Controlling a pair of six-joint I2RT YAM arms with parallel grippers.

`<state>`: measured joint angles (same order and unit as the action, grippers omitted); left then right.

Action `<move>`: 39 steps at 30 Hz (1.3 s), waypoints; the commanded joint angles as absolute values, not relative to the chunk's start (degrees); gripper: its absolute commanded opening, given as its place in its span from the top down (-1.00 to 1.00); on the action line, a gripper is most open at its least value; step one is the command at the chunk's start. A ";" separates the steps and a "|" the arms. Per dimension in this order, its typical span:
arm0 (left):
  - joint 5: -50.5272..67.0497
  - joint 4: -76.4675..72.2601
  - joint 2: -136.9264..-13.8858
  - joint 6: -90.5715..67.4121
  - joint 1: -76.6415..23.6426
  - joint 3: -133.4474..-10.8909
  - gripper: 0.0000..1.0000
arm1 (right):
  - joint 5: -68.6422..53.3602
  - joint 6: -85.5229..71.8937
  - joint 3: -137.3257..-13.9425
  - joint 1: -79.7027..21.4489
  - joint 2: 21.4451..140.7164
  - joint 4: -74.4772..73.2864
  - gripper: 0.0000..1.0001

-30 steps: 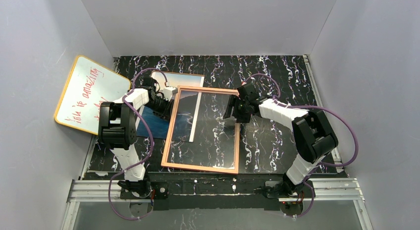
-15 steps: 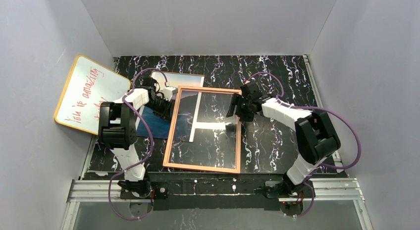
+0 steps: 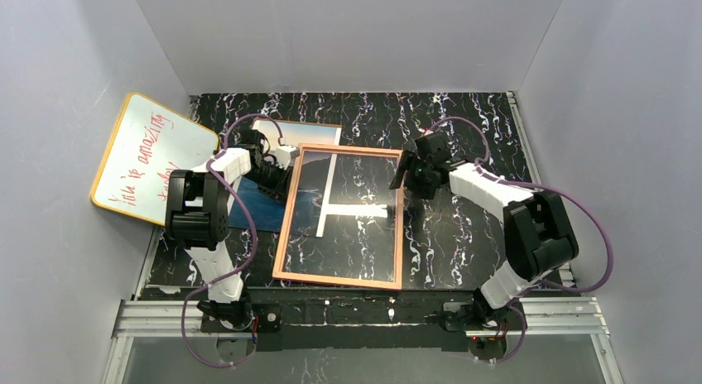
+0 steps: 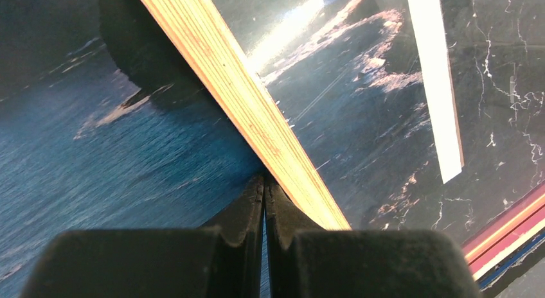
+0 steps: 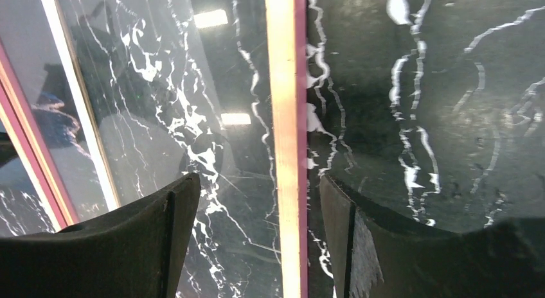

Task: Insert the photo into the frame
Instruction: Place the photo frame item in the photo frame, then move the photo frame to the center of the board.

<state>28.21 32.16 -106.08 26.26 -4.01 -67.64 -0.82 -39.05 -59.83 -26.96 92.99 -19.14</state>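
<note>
The pink frame lies flat mid-table, its glass showing the marble beneath. The photo, blue sea with a white margin, lies partly under the frame's left side. My left gripper is shut and empty. In the left wrist view its tips rest over the photo, right against the frame's tan left rail. My right gripper is open at the frame's right side. In the right wrist view its jaws straddle the right rail without touching it.
A yellow-rimmed whiteboard with red writing leans against the left wall. Grey enclosure walls stand on three sides of the black marble table. Both arm bases sit at the near edge.
My right gripper has moved right, from over the glass pane to the frame's right rail. The left arm and the photo have stayed put.
</note>
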 commanded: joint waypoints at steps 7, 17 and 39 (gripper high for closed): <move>25.90 33.35 -108.66 23.55 -10.85 -67.53 1.00 | -8.84 -40.71 -51.35 -18.04 87.94 -13.11 -0.54; 23.82 32.54 -112.51 20.68 -18.48 -72.88 1.00 | -16.45 -39.21 -48.56 -5.82 87.58 -11.02 -0.54; 20.52 33.75 -125.26 17.03 -26.81 -89.94 1.00 | -27.63 -41.24 -51.50 10.81 94.63 -7.55 -0.52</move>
